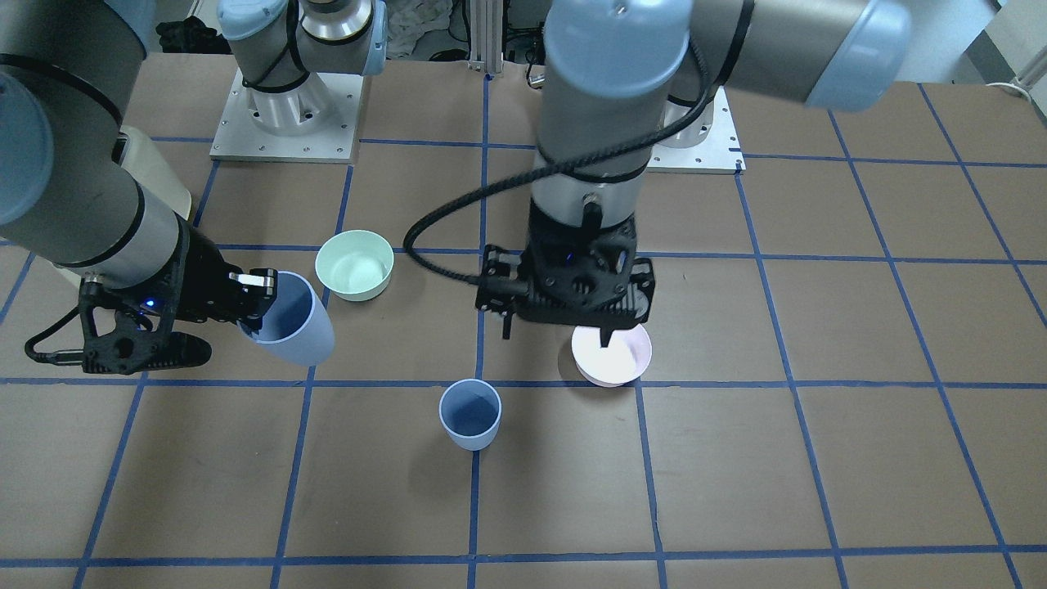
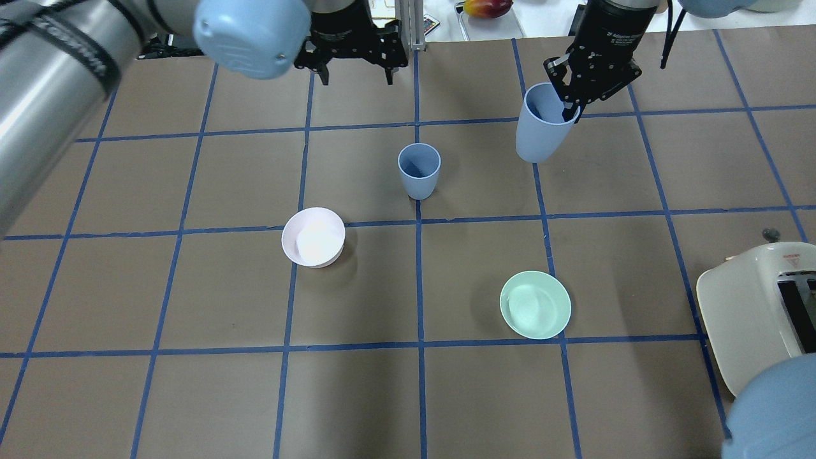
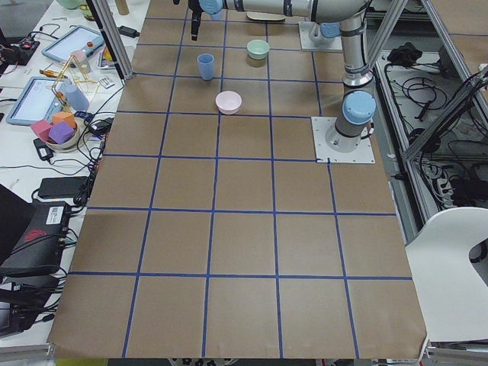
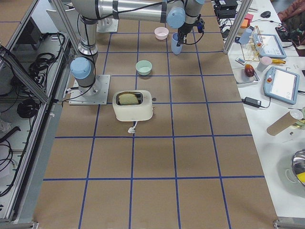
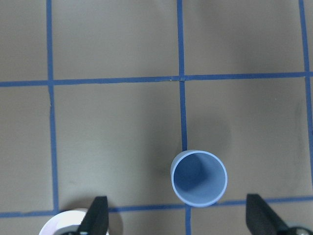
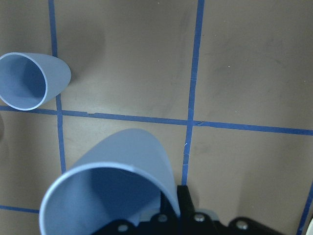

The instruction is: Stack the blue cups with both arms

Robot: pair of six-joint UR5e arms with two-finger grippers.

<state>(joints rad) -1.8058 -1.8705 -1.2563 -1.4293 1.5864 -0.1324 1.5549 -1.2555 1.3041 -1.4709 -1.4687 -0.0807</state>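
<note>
Toward the table's (image 2: pixel 191 293) operator-side edge, one blue cup (image 2: pixel 419 171) stands upright. The second cup (image 2: pixel 540 127) hangs tilted to the robot's right of it, rim pinched by the right gripper (image 2: pixel 569 105), and likely bound leftward. The left gripper (image 2: pixel 357 76), jaws spread and empty, hovers beyond. A pink bowl (image 2: pixel 313 237) and a green bowl (image 2: pixel 535 305) sit nearer the robot.

A mint-green bowl (image 2: pixel 535 305) and a pale pink bowl (image 2: pixel 313 236) stand well apart on the brown, blue-taped tabletop (image 2: pixel 191 287); a cream toaster (image 4: pixel 133 105) sits nearer the green one.
</note>
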